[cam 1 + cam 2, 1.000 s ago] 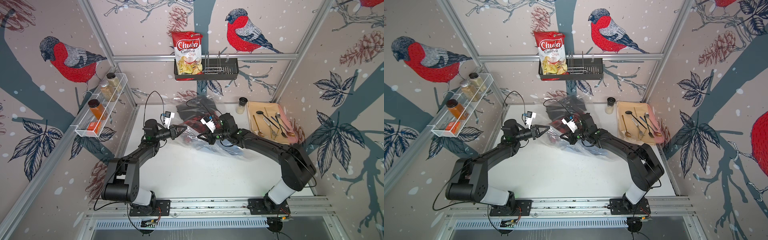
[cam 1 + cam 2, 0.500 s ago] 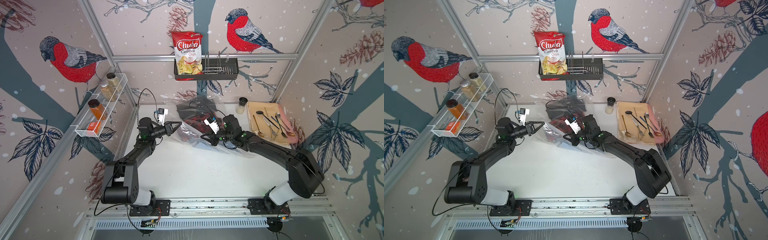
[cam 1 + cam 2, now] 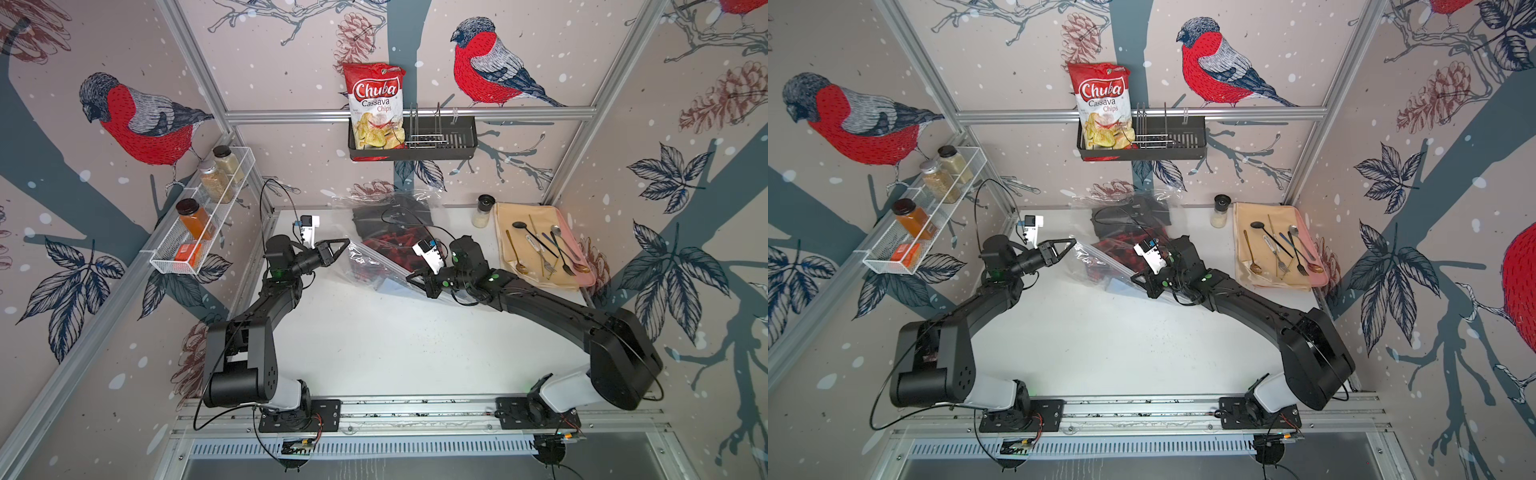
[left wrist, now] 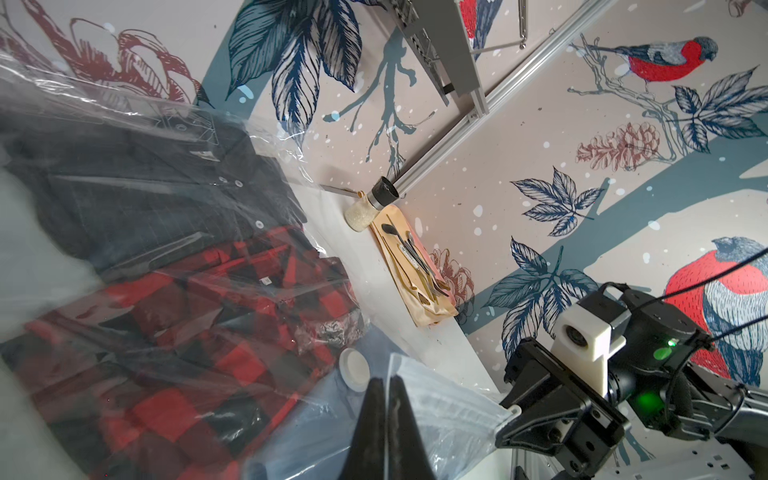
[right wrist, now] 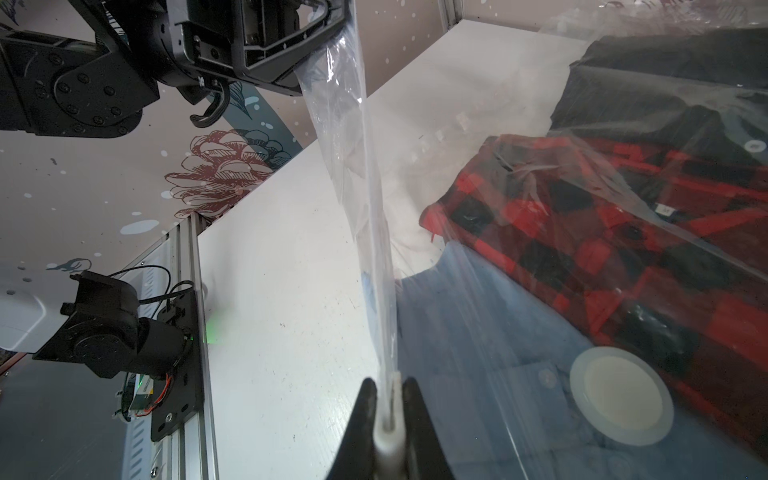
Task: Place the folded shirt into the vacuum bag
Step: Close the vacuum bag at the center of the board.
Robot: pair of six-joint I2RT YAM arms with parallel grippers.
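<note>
The clear vacuum bag [image 3: 374,266] [image 3: 1096,262] lies at the back middle of the white table. Folded shirts show through it: a red plaid one [image 3: 390,245] [image 4: 187,332] [image 5: 602,232], a black one [image 3: 386,216] [image 4: 124,187] behind it, and a blue one [image 5: 478,332] under the round white valve [image 4: 354,368] [image 5: 619,390]. My left gripper [image 3: 347,242] [image 3: 1074,241] [image 4: 388,380] is shut on the bag's zip edge at its left end. My right gripper [image 3: 409,277] [image 3: 1133,277] [image 5: 388,380] is shut on the white slider clip [image 5: 388,436] on that edge. The edge hangs taut between them.
A beige tray [image 3: 536,266] with cutlery sits at the right, a small jar [image 3: 484,210] beside it. A wire shelf [image 3: 199,232] with spice jars hangs on the left wall. A black rack [image 3: 415,143] with a chips bag hangs on the back wall.
The two grippers have drawn apart, the left one toward the left and a little back, the right one toward the right. The bag's edge between them has stretched out.
</note>
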